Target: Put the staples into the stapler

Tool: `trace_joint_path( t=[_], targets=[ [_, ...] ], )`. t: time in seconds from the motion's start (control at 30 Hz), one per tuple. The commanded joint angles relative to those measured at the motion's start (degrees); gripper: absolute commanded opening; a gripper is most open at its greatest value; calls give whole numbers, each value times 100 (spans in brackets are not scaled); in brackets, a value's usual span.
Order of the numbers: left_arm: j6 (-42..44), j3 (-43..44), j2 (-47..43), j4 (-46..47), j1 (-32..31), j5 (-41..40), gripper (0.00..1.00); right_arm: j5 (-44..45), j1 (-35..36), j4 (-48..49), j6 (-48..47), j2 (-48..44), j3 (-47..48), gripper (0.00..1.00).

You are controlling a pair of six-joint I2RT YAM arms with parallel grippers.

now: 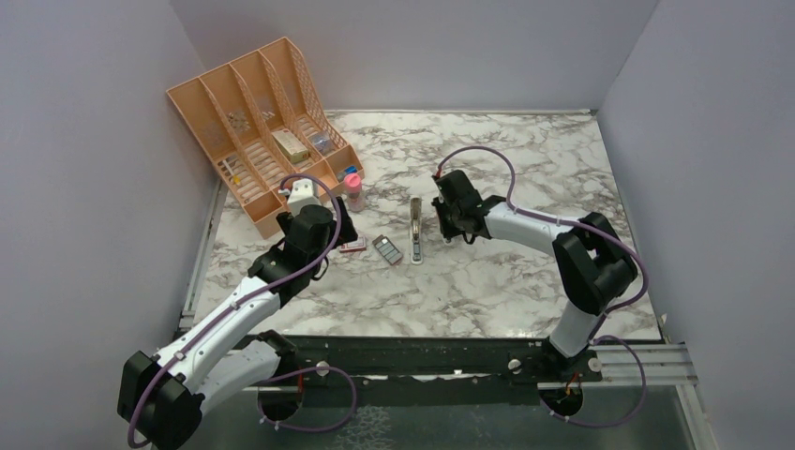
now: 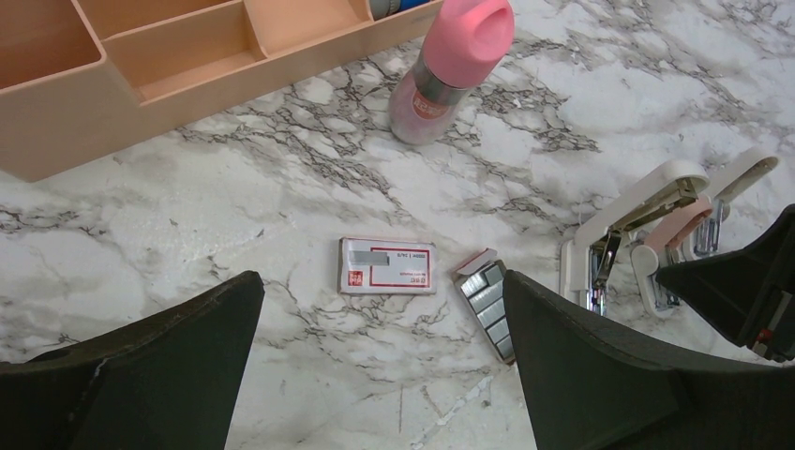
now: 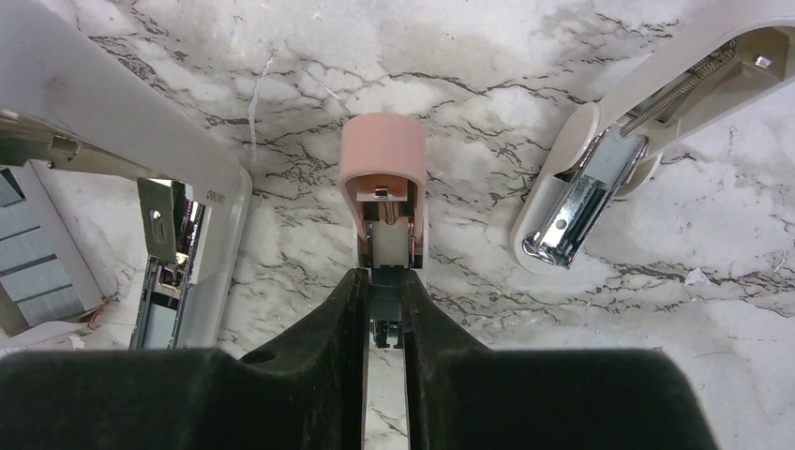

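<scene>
**A:** Top view?
**B:** White stapler (image 1: pixel 415 230) lies hinged open on the marble table (image 1: pixel 525 281), channel exposed for loading. The staples (image 1: pixel 387 249) are just beside it, toward the left arm.
**A:** Left wrist?
**B:** The left end effector (image 2: pixel 382 281) is spread wide and empty over the red-and-white cardboard sleeve (image 2: pixel 387 266). Ribbed silvery strips sit in a flat grey tray nearby.
**A:** Right wrist?
**B:** The right end effector (image 3: pixel 384 295) looks pinched on a small dark grey piece, probably a staple strip, at the open channel of a separate pink stapler. Contact is partly hidden.

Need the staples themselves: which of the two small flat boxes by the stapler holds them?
The grey tray, nearer the stapler: silvery strips fill it. The red-and-white sleeve shows only a printed label.
</scene>
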Motion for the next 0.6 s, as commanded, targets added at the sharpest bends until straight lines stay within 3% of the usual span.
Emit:
trace_joint_path(
  t=[0.0,0.57],
  targets=[
    [49,102,-17,137,25,98,99,-31,-51,216,0,-220,-89,19],
    [47,89,-65,118,28,89,99,-16,-74,350,-173,-179,-213,19]
  ],
)
